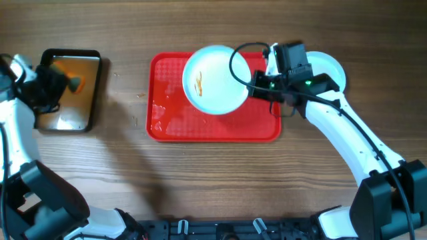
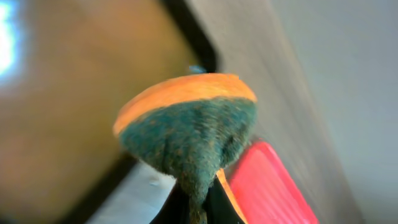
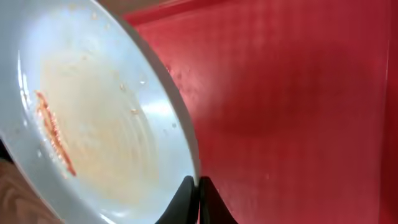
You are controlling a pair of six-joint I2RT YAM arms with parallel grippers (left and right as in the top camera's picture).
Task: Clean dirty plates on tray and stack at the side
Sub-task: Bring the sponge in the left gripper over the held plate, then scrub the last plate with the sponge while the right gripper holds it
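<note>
Gripping right claw: I hold smeared plate's rim over tray.
Left claw: I clamp sponge over pan.

A black pan of brownish liquid sits at the left of the wooden surface; an orange-and-green sponge is above it.
</note>
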